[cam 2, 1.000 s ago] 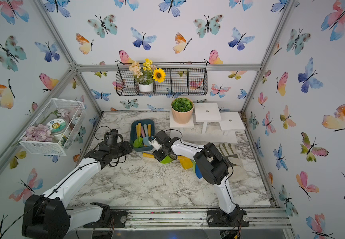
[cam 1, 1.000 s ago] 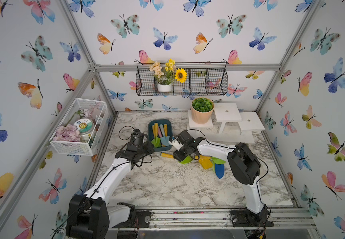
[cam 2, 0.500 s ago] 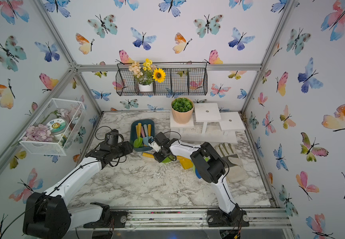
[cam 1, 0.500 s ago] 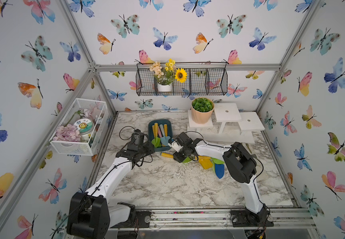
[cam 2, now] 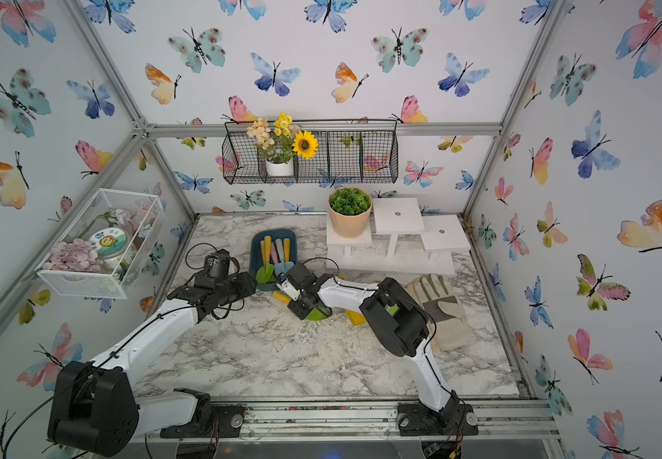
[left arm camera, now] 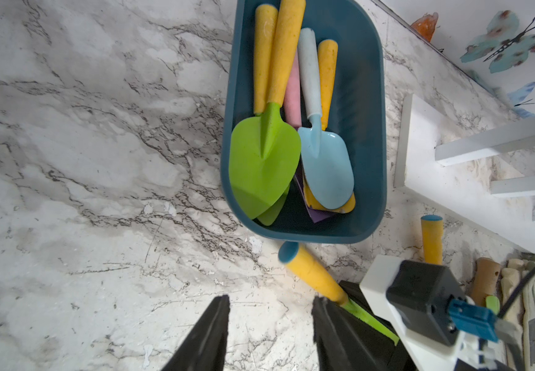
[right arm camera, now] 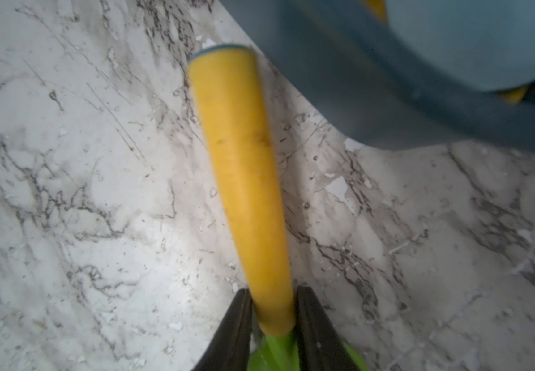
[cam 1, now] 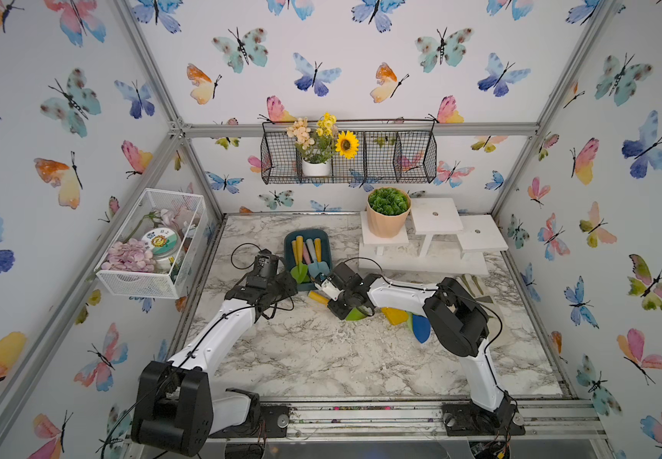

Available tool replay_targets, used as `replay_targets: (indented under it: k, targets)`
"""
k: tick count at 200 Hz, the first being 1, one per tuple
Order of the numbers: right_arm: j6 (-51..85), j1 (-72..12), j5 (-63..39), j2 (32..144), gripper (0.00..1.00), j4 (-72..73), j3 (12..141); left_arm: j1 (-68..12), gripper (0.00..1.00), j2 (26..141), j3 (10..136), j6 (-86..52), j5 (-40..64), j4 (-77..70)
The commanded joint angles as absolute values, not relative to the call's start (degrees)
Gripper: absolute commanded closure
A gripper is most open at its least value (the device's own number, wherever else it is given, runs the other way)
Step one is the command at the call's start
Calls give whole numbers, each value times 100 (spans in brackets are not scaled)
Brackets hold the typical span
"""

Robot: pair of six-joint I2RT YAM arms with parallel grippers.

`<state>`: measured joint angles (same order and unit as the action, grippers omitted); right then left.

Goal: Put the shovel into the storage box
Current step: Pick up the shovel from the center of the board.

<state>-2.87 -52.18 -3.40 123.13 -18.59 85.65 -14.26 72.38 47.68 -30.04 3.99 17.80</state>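
Right gripper: we pinch the shovel where yellow handle meets green neck.
Shovel: low on the tabletop, handle end just beside the box, outside it.
Handling: we judge it light, stiff plastic; the long handle may swing.
Left gripper: spread, empty, close by.
Room: box crowded with tools; we must clear its near wall.
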Motion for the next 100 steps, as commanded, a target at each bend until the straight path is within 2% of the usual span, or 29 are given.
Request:
replay_targets:
  k: [1,45,100]
  targets:
    - [-281,-5260,-211,12380,81,-1962,8345,-1433,52,7147,4829,-3030,611,1749]
    - [-86,-5282,-317,11900,90,-1785,7865,-1433,52,6947,4786,-3037,664,1723]
    - [210,-5282,-466,10970,92,-1508,7149,-1433,46,6576,4661,-3006,1156,1327]
